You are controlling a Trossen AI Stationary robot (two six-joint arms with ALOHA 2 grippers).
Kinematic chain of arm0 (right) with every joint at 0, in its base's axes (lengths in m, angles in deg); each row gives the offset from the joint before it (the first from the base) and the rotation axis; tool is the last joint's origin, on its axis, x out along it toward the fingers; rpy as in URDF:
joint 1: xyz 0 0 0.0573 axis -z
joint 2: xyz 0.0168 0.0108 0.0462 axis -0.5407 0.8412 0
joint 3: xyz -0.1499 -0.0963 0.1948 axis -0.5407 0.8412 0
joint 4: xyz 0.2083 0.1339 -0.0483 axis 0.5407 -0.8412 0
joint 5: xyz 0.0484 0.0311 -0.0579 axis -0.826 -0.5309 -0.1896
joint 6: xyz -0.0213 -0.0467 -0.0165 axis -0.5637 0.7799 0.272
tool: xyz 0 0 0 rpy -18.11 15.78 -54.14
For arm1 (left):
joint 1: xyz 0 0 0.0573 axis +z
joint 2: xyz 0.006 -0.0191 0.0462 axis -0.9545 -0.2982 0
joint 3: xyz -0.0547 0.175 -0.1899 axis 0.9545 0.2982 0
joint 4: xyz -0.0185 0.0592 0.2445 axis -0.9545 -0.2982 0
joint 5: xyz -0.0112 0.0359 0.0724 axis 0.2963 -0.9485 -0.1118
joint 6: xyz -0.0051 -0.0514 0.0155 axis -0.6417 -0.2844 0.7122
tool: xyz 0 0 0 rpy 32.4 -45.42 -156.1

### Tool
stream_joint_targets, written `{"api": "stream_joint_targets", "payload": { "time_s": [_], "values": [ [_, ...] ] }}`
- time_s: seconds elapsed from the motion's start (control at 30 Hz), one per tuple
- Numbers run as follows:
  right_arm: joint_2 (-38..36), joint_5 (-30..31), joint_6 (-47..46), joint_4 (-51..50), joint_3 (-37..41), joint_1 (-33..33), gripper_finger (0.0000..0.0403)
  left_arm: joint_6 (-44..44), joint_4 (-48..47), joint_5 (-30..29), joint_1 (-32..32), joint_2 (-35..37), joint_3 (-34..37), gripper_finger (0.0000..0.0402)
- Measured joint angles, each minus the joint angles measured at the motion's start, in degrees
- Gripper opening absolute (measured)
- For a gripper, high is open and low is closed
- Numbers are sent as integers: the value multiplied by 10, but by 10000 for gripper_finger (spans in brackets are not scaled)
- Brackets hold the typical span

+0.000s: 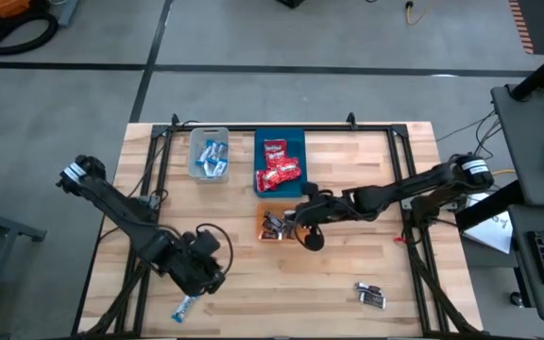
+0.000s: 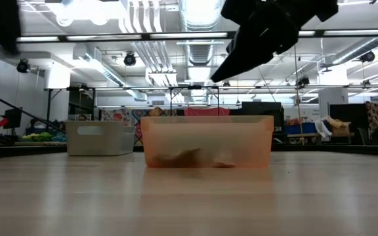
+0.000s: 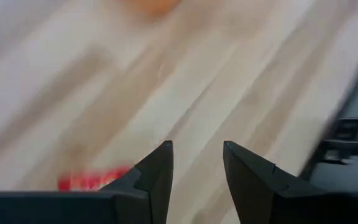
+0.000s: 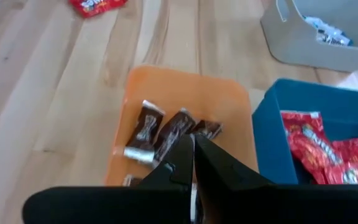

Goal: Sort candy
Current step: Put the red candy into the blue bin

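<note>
Three bins stand on the table: a clear bin holding blue-and-white candies, a blue bin holding red candies, and an orange bin holding dark brown-silver candies. My right gripper is shut and hovers over the orange bin. My left gripper is open above bare wood near the table's near left part, and a red candy lies beside one finger. A blue-and-white candy and brown-silver candies lie loose on the table.
The same red candy lies on the wood beyond the orange bin in the right wrist view. In the low view the orange bin stands in front, the clear bin behind it. Black frame rails run along the table's left and right sides.
</note>
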Motion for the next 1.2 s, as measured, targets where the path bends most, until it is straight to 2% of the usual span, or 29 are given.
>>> {"api": "stream_joint_targets", "payload": {
  "time_s": [0.17, 0.27, 0.47, 0.57, 0.77, 1.03, 1.2],
  "values": [
    [-35, 0, -20, -42, 8, -4, 9, -160, -82, 100, -1, -58, 8, 140],
    [-48, 0, -29, -44, 9, -7, 9, -179, -119, 143, -4, -97, -1, 144],
    [-57, 0, -28, -41, 9, -12, 9, -154, -129, 139, -8, -155, -38, 146],
    [-57, 0, -28, -41, 9, -12, 9, -150, -131, 155, -8, -180, -48, 151],
    [-57, 0, -33, -41, 9, -14, 9, -143, -139, 159, -8, -226, -43, 180],
    [-57, 0, -42, -43, 9, -25, 9, -143, -136, 173, -8, -246, -39, 216],
    [-57, 0, -43, -43, 9, -34, 9, -138, -123, 172, -8, -246, -28, 221]
  ]
}}
